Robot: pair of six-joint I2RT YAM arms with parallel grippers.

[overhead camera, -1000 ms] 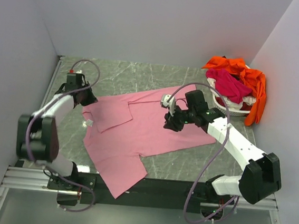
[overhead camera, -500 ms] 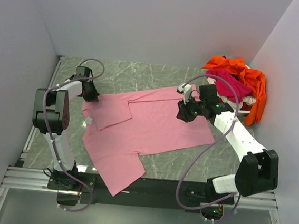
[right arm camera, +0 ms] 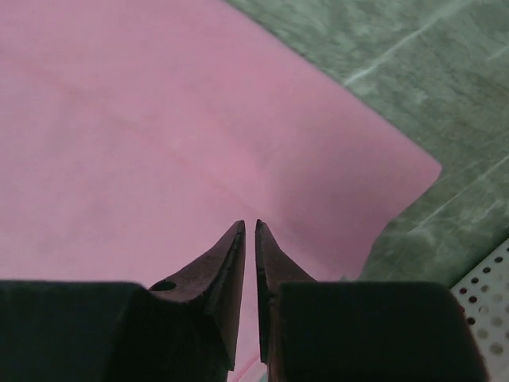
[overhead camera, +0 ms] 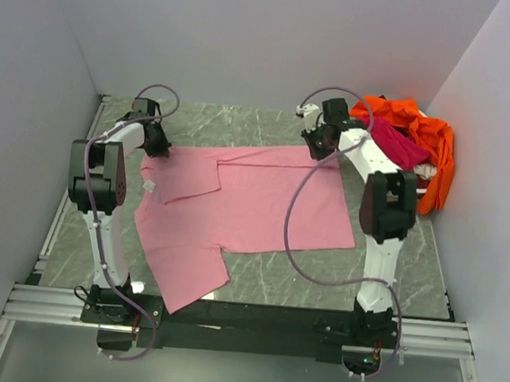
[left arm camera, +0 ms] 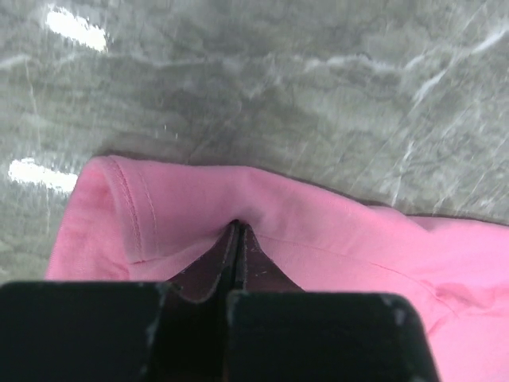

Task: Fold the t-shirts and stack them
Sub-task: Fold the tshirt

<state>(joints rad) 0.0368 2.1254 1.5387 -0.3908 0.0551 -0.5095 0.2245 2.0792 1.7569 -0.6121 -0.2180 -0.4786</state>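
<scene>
So, nearest to you, one sleeve of the pink t-shirt [overhead camera: 254, 200] reached down to the near edge of the bench [overhead camera: 243, 122], a bit left of centre. The rest of it lay spread pretty flat across the middle, collar over on the left side.

Further back, your left arm [overhead camera: 103, 176] stretched out to the shirt's far-left corner. The left jaws were pressed together on a hemmed bit of the pink cloth there, and it puckered right at the tips in the left wrist view.

Your right arm [overhead camera: 384, 208] reached to the far-right corner of the same shirt. The right jaws stood over the pink cloth with only a thin slit between them, and honestly you couldn't tell whether any cloth was nipped in there.

Way back in the far-right corner sat the white basket [overhead camera: 426, 171]. The magenta t-shirt [overhead camera: 395, 143] was heaped in it, and the orange t-shirt [overhead camera: 432, 136] was draped over its far and right rim.
</scene>
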